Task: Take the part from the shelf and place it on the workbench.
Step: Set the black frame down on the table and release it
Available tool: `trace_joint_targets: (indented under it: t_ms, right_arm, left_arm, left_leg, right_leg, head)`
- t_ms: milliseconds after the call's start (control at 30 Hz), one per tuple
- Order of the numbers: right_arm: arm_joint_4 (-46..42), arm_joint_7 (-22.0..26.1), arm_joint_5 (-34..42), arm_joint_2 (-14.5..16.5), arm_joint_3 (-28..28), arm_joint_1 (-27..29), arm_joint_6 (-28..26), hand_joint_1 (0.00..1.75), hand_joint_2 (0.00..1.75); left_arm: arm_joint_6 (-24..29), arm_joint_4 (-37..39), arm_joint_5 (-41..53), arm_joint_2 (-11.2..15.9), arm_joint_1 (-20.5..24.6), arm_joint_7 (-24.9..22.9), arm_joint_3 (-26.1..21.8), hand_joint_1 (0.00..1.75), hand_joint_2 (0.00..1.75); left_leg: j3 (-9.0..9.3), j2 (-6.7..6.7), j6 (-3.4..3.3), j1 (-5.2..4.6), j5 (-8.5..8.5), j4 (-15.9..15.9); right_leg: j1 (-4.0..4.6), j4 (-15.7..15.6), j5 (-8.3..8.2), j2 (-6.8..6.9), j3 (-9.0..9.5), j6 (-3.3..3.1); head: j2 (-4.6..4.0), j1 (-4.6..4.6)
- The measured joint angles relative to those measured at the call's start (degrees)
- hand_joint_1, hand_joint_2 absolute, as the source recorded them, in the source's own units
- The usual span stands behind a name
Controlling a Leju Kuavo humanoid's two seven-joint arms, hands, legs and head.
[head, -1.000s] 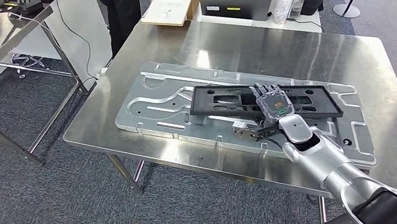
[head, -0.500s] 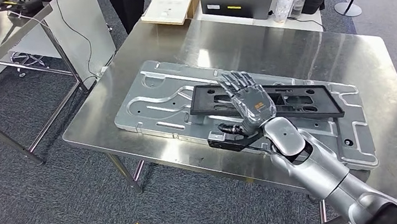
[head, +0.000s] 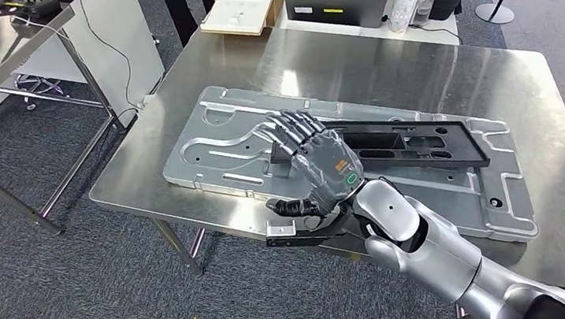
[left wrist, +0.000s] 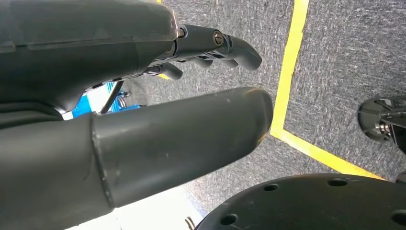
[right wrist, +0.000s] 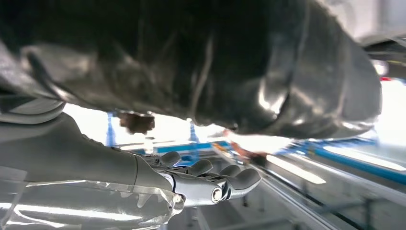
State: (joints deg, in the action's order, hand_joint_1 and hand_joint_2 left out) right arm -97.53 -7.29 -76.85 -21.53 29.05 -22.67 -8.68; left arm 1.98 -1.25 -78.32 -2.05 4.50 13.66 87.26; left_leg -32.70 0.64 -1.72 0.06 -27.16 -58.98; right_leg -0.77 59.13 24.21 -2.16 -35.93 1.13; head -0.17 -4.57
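Part down on workbench, right hand off it.

Head view: black frame (head: 412, 142) flat on grey plate (head: 222, 146) mid-tabletop, long axis running along plate toward far-right edge. Right hand (head: 320, 167) above frame's near-left end, fingers spread, nothing held. Prob. stiff, light plastic w/ slots; best taken at long rails, near middle.
Left wrist view: left hand (left wrist: 210, 48) hanging over carpet, fingers loosely curled, empty.
Right wrist view: fingers (right wrist: 215, 179) extended, empty; ceiling blurred.
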Motion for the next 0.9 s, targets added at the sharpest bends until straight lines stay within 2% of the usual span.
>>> trace_joint_targets:
  t_ms: [133, 200, 233, 267, 333, 367, 400, 433, 467, 533, 567, 600, 667, 733, 800, 867, 900]
  right_arm:
    - [-1.9, 1.3, 1.4, 0.8, 2.9, -1.5, -0.1, 0.00, 0.00]
    - [-2.5, 1.5, 1.7, 1.0, 4.3, -2.3, -0.2, 0.00, 0.00]
    - [-2.8, 1.5, 1.8, 1.1, 4.8, -2.6, -0.2, 0.00, 0.00]
    - [-2.9, 1.5, 1.8, 1.2, 5.2, -2.8, -0.3, 0.00, 0.00]
    - [-2.9, 1.6, 1.9, 1.2, 6.1, -3.2, -0.6, 0.00, 0.00]
    - [-2.9, 1.6, 2.0, 1.3, 6.6, -3.2, -0.9, 0.00, 0.00]
    - [-2.9, 1.6, 2.0, 1.3, 7.1, -3.2, -1.1, 0.00, 0.00]
    - [-2.9, 1.7, 1.9, 1.3, 7.6, -3.2, -1.4, 0.00, 0.00]
    - [-2.9, 1.7, 1.8, 1.3, 8.0, -3.2, -1.6, 0.00, 0.00]
    - [-2.8, 1.7, 1.6, 1.3, 8.6, -3.2, -2.0, 0.00, 0.00]
    - [-2.8, 1.7, 1.4, 1.3, 8.8, -3.2, -2.3, 0.00, 0.00]
    - [-2.8, 1.6, 1.0, 1.3, 9.0, -3.1, -2.7, 0.00, 0.00]
    - [-2.7, 1.3, -0.3, 1.3, 9.3, -3.1, -4.0, 0.00, 0.00]
    - [-2.7, 1.2, -1.4, 1.3, 9.4, -3.0, -5.2, 0.00, 0.00]
    - [-2.7, 1.3, -1.9, 1.3, 9.5, -2.9, -5.9, 0.00, 0.00]
    - [-2.7, 1.3, -2.3, 1.3, 9.7, -2.7, -6.2, 0.00, 0.00]
    - [-2.7, 1.3, -2.5, 1.3, 9.8, -2.5, -6.3, 0.00, 0.00]
  left_arm:
    - [-0.2, 0.1, 0.1, 0.2, 0.1, 0.2, 0.5, 0.00, 0.00]
    - [-0.3, 0.2, 0.2, 0.3, 0.1, 0.2, 0.8, 0.00, 0.00]
    - [-0.3, 0.2, 0.2, 0.3, 0.1, 0.2, 0.8, 0.00, 0.00]
    - [-0.4, 0.2, 0.2, 0.3, 0.1, 0.2, 0.9, 0.00, 0.00]
    - [-0.4, 0.2, 0.3, 0.3, 0.0, 0.2, 0.9, 0.00, 0.00]
    - [-0.4, 0.3, 0.5, 0.3, -0.1, 0.2, 0.9, 0.00, 0.00]
    - [-0.4, 0.3, 0.6, 0.3, -0.1, 0.2, 1.0, 0.00, 0.00]
    - [-0.3, 0.3, 0.7, 0.3, -0.2, 0.2, 1.0, 0.00, 0.00]
    - [-0.3, 0.3, 0.7, 0.3, -0.2, 0.2, 1.0, 0.00, 0.00]
    - [-0.3, 0.3, 0.8, 0.2, -0.2, 0.2, 1.1, 0.00, 0.00]
    - [-0.3, 0.3, 0.9, 0.2, -0.2, 0.2, 1.1, 0.00, 0.00]
    - [-0.3, 0.4, 1.0, 0.2, -0.1, 0.1, 1.2, 0.00, 0.00]
    - [-0.2, 0.4, 1.5, 0.2, -0.2, 0.0, 1.4, 0.00, 0.00]
    - [-0.1, 0.4, 2.0, 0.2, -0.2, -0.2, 1.5, 0.00, 0.00]
    - [0.0, 0.4, 2.4, 0.2, -0.1, -0.3, 1.7, 0.00, 0.00]
    - [0.1, 0.4, 2.9, 0.2, 0.0, -0.3, 1.8, 0.00, 0.00]
    - [0.2, 0.4, 3.1, 0.2, -0.1, -0.3, 1.9, 0.00, 0.00]
  left_leg:
    - [-0.23, 0.01, -0.36, -0.36, -0.05, -0.3]
    - [0.19, -0.14, -0.81, -0.06, 0.46, 0.5]
    - [0.43, -0.22, -1.08, 0.12, 0.81, 1.0]
    - [0.60, -0.29, -1.32, 0.31, 1.14, 1.5]
    - [0.52, -0.29, -1.49, 0.34, 1.38, 1.8]
    - [0.42, -0.22, -1.47, 0.36, 1.41, 1.8]
    - [0.35, -0.08, -1.40, 0.40, 1.42, 1.7]
    - [0.30, 0.18, -1.26, 0.46, 1.40, 1.6]
    - [0.28, 0.52, -1.05, 0.55, 1.33, 1.4]
    - [0.09, 1.29, -0.34, 0.68, 1.02, 0.8]
    - [-0.10, 1.64, 0.09, 0.69, 0.91, 0.5]
    - [-0.29, 1.94, 0.52, 0.67, 0.87, 0.3]
    - [-0.54, 2.48, 1.31, 0.74, 1.04, 0.4]
    - [-0.97, 1.94, 1.91, 0.89, 0.38, -0.6]
    - [-3.10, 0.64, 2.27, 0.97, -2.40, -5.4]
    - [-6.78, 0.03, 2.50, 1.01, -5.74, -12.8]
    - [-7.99, -0.08, 2.52, 1.02, -6.36, -15.3]
  right_leg:
    - [-0.40, -0.3, -0.25, -0.10, 0.09, 0.44]
    - [-0.34, -0.1, -0.03, 0.07, 0.01, 0.70]
    - [-0.30, 0.7, 0.70, 0.44, -0.30, 0.77]
    - [-0.28, 2.6, 2.11, 0.87, -1.10, 0.80]
    - [-0.47, 9.2, 6.01, 1.49, -3.86, 0.86]
    - [-0.60, 12.5, 7.46, 1.56, -5.19, 0.98]
    - [-0.74, 14.3, 7.91, 1.61, -5.78, 1.11]
    - [-0.90, 14.0, 7.30, 1.64, -5.35, 1.25]
    - [-1.07, 11.6, 5.78, 1.61, -3.82, 1.36]
    - [-1.28, 4.2, 3.18, 0.69, 0.32, 1.44]
    - [-1.26, 1.8, 2.62, 0.33, 1.66, 1.31]
    - [-1.12, 0.6, 2.63, 0.06, 2.23, 1.10]
    - [-0.86, 0.7, 2.64, 0.59, 2.14, 0.35]
    - [-0.92, 0.4, 2.49, 1.41, 2.25, -0.59]
    - [-0.90, 0.2, 2.40, 2.43, 2.35, -1.39]
    - [-0.58, 0.2, 2.45, 3.48, 2.23, -1.75]
    - [-0.41, 0.2, 2.48, 4.05, 2.20, -1.81]
  head:
    - [0.00, 0.01]
    - [0.00, -0.01]
    - [0.00, -0.02]
    - [0.00, -0.03]
    - [0.00, -0.03]
    - [0.00, -0.02]
    - [0.00, -0.02]
    - [0.00, -0.02]
    - [0.00, -0.02]
    - [0.00, -0.03]
    - [0.00, -0.03]
    - [0.00, -0.02]
    - [0.00, -0.01]
    - [0.00, 0.02]
    - [0.00, 0.05]
    - [0.00, 0.06]
    - [0.00, 0.06]
